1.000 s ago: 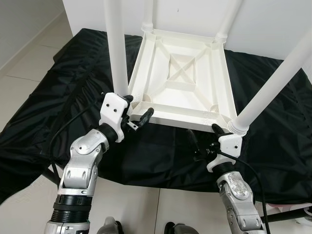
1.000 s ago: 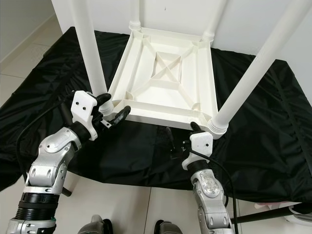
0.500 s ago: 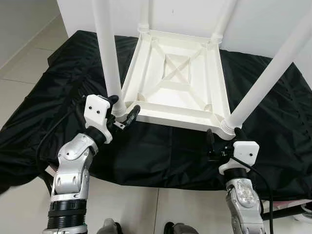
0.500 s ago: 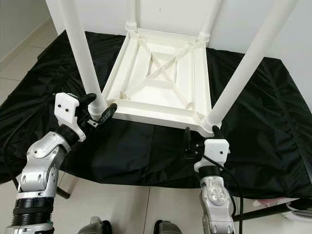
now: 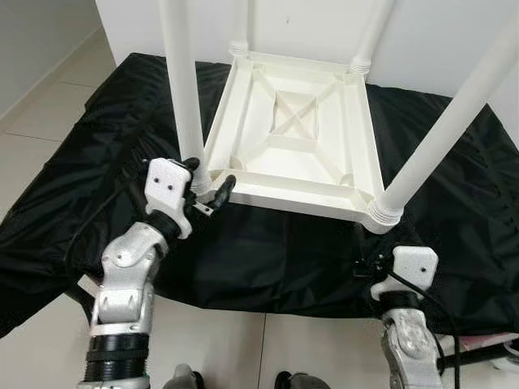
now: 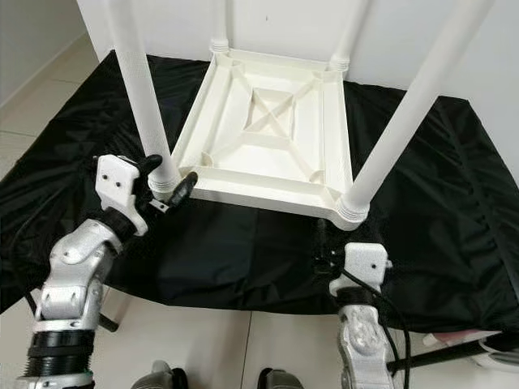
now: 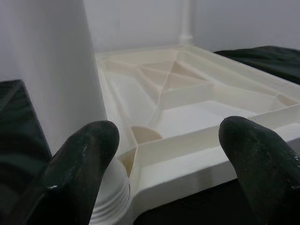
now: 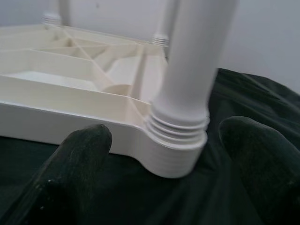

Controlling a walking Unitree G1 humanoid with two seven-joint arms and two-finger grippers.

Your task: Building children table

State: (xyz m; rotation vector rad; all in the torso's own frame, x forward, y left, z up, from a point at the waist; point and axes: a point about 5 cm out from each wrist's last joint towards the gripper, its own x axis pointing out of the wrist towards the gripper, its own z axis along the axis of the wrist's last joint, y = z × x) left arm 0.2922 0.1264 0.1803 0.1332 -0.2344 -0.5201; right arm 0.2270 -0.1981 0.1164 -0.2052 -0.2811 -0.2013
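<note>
Left fingers [image 5: 212, 181] apart astride table leg [image 5: 182, 89].

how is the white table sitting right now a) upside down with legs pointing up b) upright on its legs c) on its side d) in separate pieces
a: the white table lies top-down on the black cloth, its ribbed underside facing up and its legs rising from the corners; the left gripper is open at the near-left corner, and the right gripper is open before the near-right leg.
</note>
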